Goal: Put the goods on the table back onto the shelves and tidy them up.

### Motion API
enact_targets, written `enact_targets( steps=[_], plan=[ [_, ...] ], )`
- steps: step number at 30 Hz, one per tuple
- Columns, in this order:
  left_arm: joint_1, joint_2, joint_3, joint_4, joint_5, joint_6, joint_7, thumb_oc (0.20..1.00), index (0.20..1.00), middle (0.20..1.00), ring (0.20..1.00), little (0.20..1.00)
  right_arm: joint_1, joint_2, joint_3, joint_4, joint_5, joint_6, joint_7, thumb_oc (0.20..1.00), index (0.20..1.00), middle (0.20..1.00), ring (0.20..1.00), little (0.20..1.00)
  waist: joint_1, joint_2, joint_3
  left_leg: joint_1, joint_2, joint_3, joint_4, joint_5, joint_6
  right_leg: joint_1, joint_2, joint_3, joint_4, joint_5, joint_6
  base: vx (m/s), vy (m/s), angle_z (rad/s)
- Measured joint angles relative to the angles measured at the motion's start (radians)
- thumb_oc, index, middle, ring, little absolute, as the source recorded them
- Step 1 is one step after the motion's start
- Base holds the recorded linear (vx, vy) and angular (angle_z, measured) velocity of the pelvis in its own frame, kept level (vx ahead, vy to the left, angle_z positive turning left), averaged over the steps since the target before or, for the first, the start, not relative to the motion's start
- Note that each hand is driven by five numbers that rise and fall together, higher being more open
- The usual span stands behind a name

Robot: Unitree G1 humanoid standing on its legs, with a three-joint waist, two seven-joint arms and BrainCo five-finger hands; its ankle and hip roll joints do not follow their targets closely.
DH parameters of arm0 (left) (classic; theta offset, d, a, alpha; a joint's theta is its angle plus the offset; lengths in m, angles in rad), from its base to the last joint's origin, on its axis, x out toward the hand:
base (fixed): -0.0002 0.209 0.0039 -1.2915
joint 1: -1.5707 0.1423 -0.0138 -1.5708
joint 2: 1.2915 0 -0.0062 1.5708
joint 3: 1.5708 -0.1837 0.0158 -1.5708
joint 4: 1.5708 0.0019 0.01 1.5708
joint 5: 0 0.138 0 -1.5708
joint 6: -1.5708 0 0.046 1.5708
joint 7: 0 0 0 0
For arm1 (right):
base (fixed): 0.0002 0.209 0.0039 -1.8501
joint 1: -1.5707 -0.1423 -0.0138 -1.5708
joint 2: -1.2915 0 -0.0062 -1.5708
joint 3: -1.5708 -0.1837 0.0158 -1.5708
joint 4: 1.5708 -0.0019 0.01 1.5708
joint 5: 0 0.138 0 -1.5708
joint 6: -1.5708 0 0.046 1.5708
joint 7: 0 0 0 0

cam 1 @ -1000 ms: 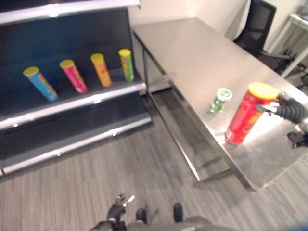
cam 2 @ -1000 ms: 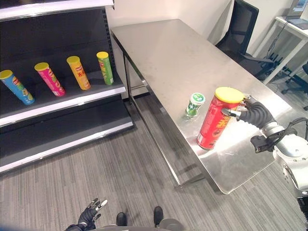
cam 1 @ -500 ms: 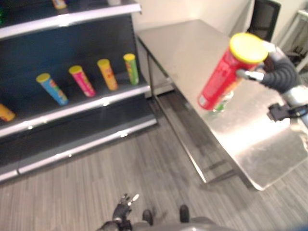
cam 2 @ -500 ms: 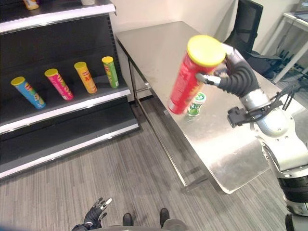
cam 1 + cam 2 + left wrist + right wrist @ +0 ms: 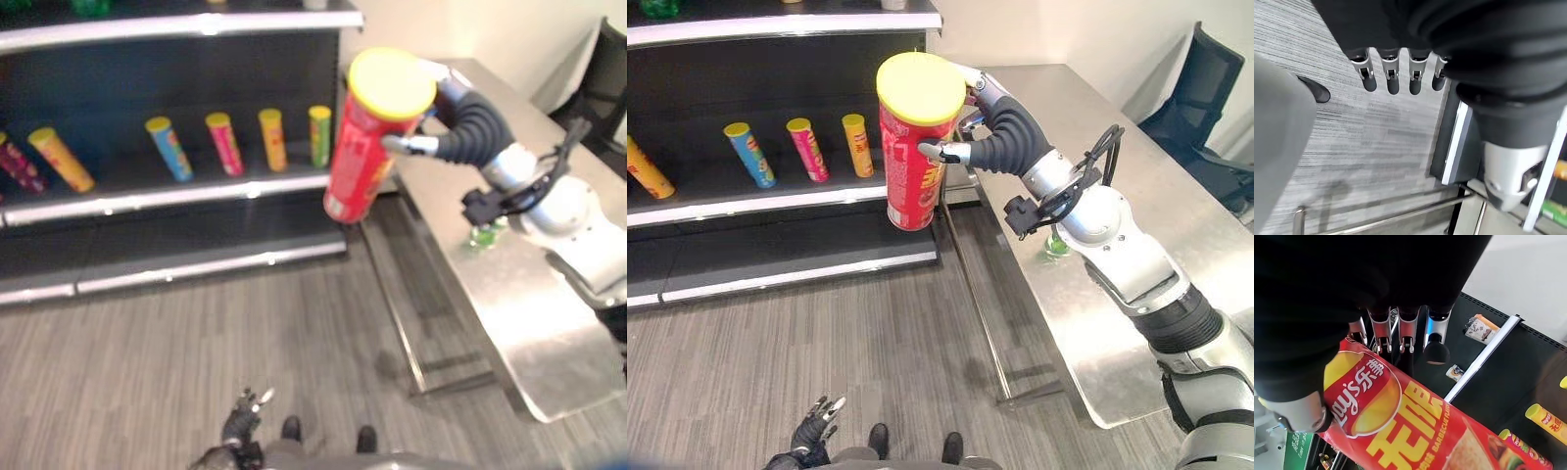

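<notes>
A tall red can with a yellow lid (image 5: pixel 365 137) hangs tilted in the air in front of the shelf unit, off the table's left end. My right hand (image 5: pixel 1006 134) is shut on it near the lid; its fingers (image 5: pixel 1436 328) curl round the red can (image 5: pixel 1400 426) in the right wrist view. A small green can (image 5: pixel 1056 245) stands on the steel table (image 5: pixel 1146 186), partly behind my right forearm. My left hand (image 5: pixel 240 427) hangs low over the floor, its fingers (image 5: pixel 1392 73) straight and holding nothing.
The middle shelf board (image 5: pixel 196 196) carries a row of leaning cans: orange (image 5: pixel 61 160), blue (image 5: pixel 168 148), pink (image 5: pixel 223 144), orange (image 5: pixel 272 140), green (image 5: pixel 319 136). The lower board (image 5: pixel 196 264) is bare. A black chair (image 5: pixel 1215 83) stands behind the table.
My right hand has lifted the red can off the table and swung it left and up towards the shelves. The camera has turned left too. The left hand still hangs low.
</notes>
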State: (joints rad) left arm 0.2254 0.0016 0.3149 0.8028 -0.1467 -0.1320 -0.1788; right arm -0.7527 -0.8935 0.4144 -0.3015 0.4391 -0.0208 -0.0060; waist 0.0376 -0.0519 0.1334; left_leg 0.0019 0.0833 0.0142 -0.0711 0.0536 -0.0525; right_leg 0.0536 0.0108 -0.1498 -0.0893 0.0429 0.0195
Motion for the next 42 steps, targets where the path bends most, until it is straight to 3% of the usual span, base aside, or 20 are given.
enact_targets(
  steps=[5, 6, 7, 8, 10, 12, 15, 16, 17, 19, 20, 22, 23, 24, 25, 26, 29, 31, 36, 42],
  plan=[
    [-0.010, 0.010, -0.004, -0.012, -0.001, -0.004, -0.003, 1.000, 1.000, 1.000, 1.000, 1.000, -0.002, 0.018, 0.012, 0.031, -0.011, 0.006, -0.001, 0.200, 0.200, 0.200, 0.200, 0.200, 0.014, -0.014, 0.036, -0.038, -0.008, -0.002, 0.092, 0.002, -0.028, 0.007, 0.005, -0.004, 0.006, 0.013, -0.023, -0.07, 0.016, 0.10],
    [-0.055, 0.055, -0.006, 0.009, 0.001, -0.003, -0.009, 1.000, 1.000, 1.000, 1.000, 1.000, -0.004, -0.003, 0.016, 0.012, -0.027, 0.015, 0.001, 0.200, 0.200, 0.200, 0.200, 0.200, -0.008, -0.069, 0.066, -0.088, -0.021, 0.006, 0.145, 0.026, -0.188, -0.015, -0.053, -0.056, -0.002, 0.030, -0.049, 0.03, 0.210, 0.73],
    [-0.090, 0.061, 0.010, 0.018, -0.008, 0.000, -0.011, 1.000, 1.000, 1.000, 1.000, 1.000, -0.009, -0.002, 0.006, 0.007, -0.028, 0.017, 0.003, 0.200, 0.200, 0.200, 0.200, 0.200, -0.007, -0.085, 0.103, -0.161, 0.039, 0.054, 0.485, -0.089, -0.089, -0.007, -0.060, -0.071, 0.000, 0.036, -0.051, 0.09, 0.374, 0.89],
    [-0.089, 0.085, -0.019, 0.034, 0.002, 0.003, -0.016, 1.000, 1.000, 1.000, 1.000, 1.000, 0.064, 0.032, -0.062, -0.020, -0.030, 0.014, 0.010, 0.200, 0.200, 0.200, 0.200, 0.200, -0.024, -0.071, 0.102, -0.113, 0.180, 0.024, 0.549, -0.149, -0.122, 0.005, -0.040, -0.091, 0.003, 0.035, -0.047, 0.11, 0.454, 0.61],
    [-0.078, 0.080, -0.022, 0.043, 0.010, 0.015, -0.022, 1.000, 1.000, 1.000, 1.000, 1.000, 0.086, 0.076, -0.082, -0.029, -0.048, 0.018, 0.008, 0.200, 0.200, 0.200, 0.200, 0.200, -0.077, -0.051, 0.107, 0.005, 0.326, 0.051, 0.292, -0.136, -0.138, 0.007, -0.034, -0.112, 0.002, 0.025, -0.032, 0.08, 0.346, 0.49],
    [-0.086, 0.049, -0.039, 0.042, 0.010, 0.020, -0.023, 1.000, 1.000, 1.000, 1.000, 1.000, 0.090, 0.071, -0.083, -0.030, -0.068, 0.037, 0.008, 0.200, 0.200, 0.200, 0.200, 0.200, -0.105, -0.009, 0.101, 0.077, 0.374, 0.064, 0.083, -0.120, -0.144, -0.008, -0.049, -0.117, 0.001, 0.029, -0.012, 0.01, 0.310, 0.24],
    [-0.100, 0.006, -0.046, 0.025, 0.010, 0.020, -0.020, 1.000, 1.000, 1.000, 1.000, 1.000, 0.087, 0.045, -0.085, -0.029, -0.106, 0.053, 0.008, 0.200, 0.200, 0.200, 0.200, 0.200, -0.093, 0.091, 0.074, 0.060, 0.287, 0.042, -0.015, -0.056, -0.100, -0.068, -0.085, -0.094, 0.001, 0.078, 0.069, 0.02, 0.402, -0.19],
    [-0.103, 0.025, -0.043, 0.023, 0.010, 0.021, -0.020, 1.000, 1.000, 1.000, 1.000, 1.000, 0.121, 0.067, -0.091, -0.021, -0.109, 0.056, 0.006, 0.200, 0.200, 0.200, 0.200, 0.200, -0.075, 0.055, 0.069, 0.057, 0.254, 0.047, -0.005, -0.057, -0.160, -0.073, -0.128, -0.077, 0.001, 0.086, 0.077, 0.04, 0.421, -0.08],
    [-0.100, 0.062, -0.048, 0.022, 0.010, 0.021, -0.021, 1.000, 1.000, 1.000, 1.000, 1.000, 0.154, 0.082, -0.089, -0.018, -0.118, 0.061, 0.009, 0.200, 0.200, 0.200, 0.200, 0.200, -0.077, 0.001, 0.057, 0.039, 0.182, 0.044, 0.015, -0.061, -0.141, -0.084, -0.189, -0.076, 0.001, 0.088, 0.062, 0.02, 0.444, 0.00],
    [-0.097, 0.132, -0.046, 0.025, 0.010, 0.021, -0.020, 1.000, 1.000, 1.000, 1.000, 1.000, 0.174, 0.116, -0.090, -0.020, -0.129, 0.060, 0.010, 0.200, 0.200, 0.200, 0.200, 0.200, -0.066, -0.065, 0.038, -0.020, 0.089, 0.044, 0.096, -0.100, -0.082, -0.119, -0.260, -0.032, 0.007, 0.131, -0.093, -0.05, 0.489, -0.03],
    [-0.075, 0.164, -0.042, 0.018, 0.010, 0.019, -0.020, 1.000, 1.000, 1.000, 1.000, 1.000, 0.177, 0.124, -0.087, -0.025, -0.139, 0.059, 0.010, 0.200, 0.200, 0.200, 0.200, 0.200, -0.047, -0.054, 0.038, -0.052, 0.066, 0.057, 0.168, -0.133, -0.042, -0.157, -0.276, 0.034, 0.009, 0.327, -0.170, -0.10, 0.494, -0.24],
    [-0.039, 0.193, -0.037, 0.011, 0.009, 0.018, -0.020, 1.000, 1.000, 1.000, 1.000, 1.000, 0.155, 0.143, -0.068, -0.016, -0.146, 0.058, 0.007, 0.200, 0.200, 0.200, 0.200, 0.200, -0.032, -0.066, 0.036, -0.054, 0.050, 0.097, 0.189, -0.144, -0.023, -0.186, -0.295, 0.038, 0.004, 0.443, -0.061, -0.05, 0.303, -0.43],
    [-0.022, 0.210, -0.025, 0.014, 0.009, 0.019, -0.020, 1.000, 1.000, 1.000, 1.000, 1.000, 0.143, 0.157, -0.054, -0.016, -0.146, 0.058, 0.007, 0.200, 0.200, 0.200, 0.200, 0.200, -0.018, -0.067, 0.041, -0.054, 0.043, 0.122, 0.194, -0.151, -0.012, -0.201, -0.295, 0.025, 0.022, 0.450, -0.050, 0.01, 0.233, -0.57],
    [-0.016, 0.213, -0.001, 0.023, 0.009, 0.020, -0.019, 1.000, 1.000, 1.000, 1.000, 1.000, 0.135, 0.158, -0.039, -0.017, -0.145, 0.056, 0.007, 0.200, 0.200, 0.200, 0.200, 0.200, -0.006, -0.068, 0.043, -0.049, 0.047, 0.132, 0.193, -0.153, -0.006, -0.211, -0.286, 0.024, 0.051, 0.419, -0.061, 0.02, 0.191, -0.36],
    [-0.010, 0.209, 0.011, 0.039, 0.009, 0.020, -0.011, 1.000, 1.000, 1.000, 1.000, 1.000, 0.131, 0.151, -0.029, -0.012, -0.145, 0.056, 0.015, 0.200, 0.200, 0.200, 0.200, 0.200, 0.000, -0.049, 0.054, -0.037, 0.052, 0.121, 0.188, -0.151, 0.008, -0.195, -0.224, 0.027, 0.125, 0.217, 0.012, 0.02, 0.191, -0.04],
    [-0.010, 0.205, 0.013, 0.051, 0.009, 0.020, -0.010, 1.000, 1.000, 1.000, 1.000, 1.000, 0.122, 0.150, -0.029, -0.006, -0.146, 0.058, 0.013, 0.200, 0.200, 0.200, 0.200, 0.200, -0.003, -0.040, 0.057, -0.031, 0.058, 0.105, 0.177, -0.144, 0.017, -0.178, -0.186, 0.040, 0.153, 0.148, 0.042, 0.06, 0.150, 0.29],
    [-0.015, 0.168, 0.005, 0.077, 0.009, 0.024, -0.007, 1.000, 1.000, 1.000, 1.000, 1.000, 0.097, 0.130, -0.033, -0.004, -0.150, 0.057, 0.009, 0.200, 0.200, 0.200, 0.200, 0.200, -0.008, -0.043, 0.057, 0.003, 0.005, 0.064, 0.124, -0.120, 0.035, -0.082, -0.102, 0.083, 0.072, 0.071, 0.082, 0.09, 0.114, 0.45],
    [-0.016, 0.137, -0.019, 0.074, 0.010, 0.023, -0.008, 1.000, 1.000, 1.000, 1.000, 1.000, 0.069, 0.088, -0.029, -0.018, -0.163, 0.057, 0.008, 0.200, 0.200, 0.200, 0.200, 0.200, -0.021, -0.054, 0.050, 0.018, -0.038, 0.039, 0.079, -0.093, 0.040, -0.026, -0.092, 0.085, 0.000, 0.062, 0.064, 0.11, 0.014, 0.48],
    [-0.046, 0.108, -0.081, 0.063, 0.010, 0.027, -0.006, 1.000, 1.000, 1.000, 1.000, 1.000, -0.021, -0.021, 0.016, 0.005, -0.165, 0.059, -0.001, 0.200, 0.200, 0.200, 0.200, 0.200, -0.067, 0.007, 0.064, 0.001, -0.037, -0.058, 0.048, -0.066, 0.043, -0.025, -0.091, 0.117, 0.057, 0.014, 0.057, 0.05, -0.022, 0.61],
    [-0.038, 0.085, -0.093, 0.033, 0.010, 0.050, -0.003, 1.000, 1.000, 1.000, 1.000, 1.000, -0.094, 0.066, 0.102, 0.073, -0.166, 0.075, -0.013, 0.200, 0.200, 0.200, 0.200, 0.200, -0.069, 0.000, 0.054, 0.004, -0.011, -0.060, 0.052, -0.061, -0.008, 0.020, -0.065, 0.099, 0.000, -0.009, 0.046, 0.17, -0.111, 0.05]
  ],
)
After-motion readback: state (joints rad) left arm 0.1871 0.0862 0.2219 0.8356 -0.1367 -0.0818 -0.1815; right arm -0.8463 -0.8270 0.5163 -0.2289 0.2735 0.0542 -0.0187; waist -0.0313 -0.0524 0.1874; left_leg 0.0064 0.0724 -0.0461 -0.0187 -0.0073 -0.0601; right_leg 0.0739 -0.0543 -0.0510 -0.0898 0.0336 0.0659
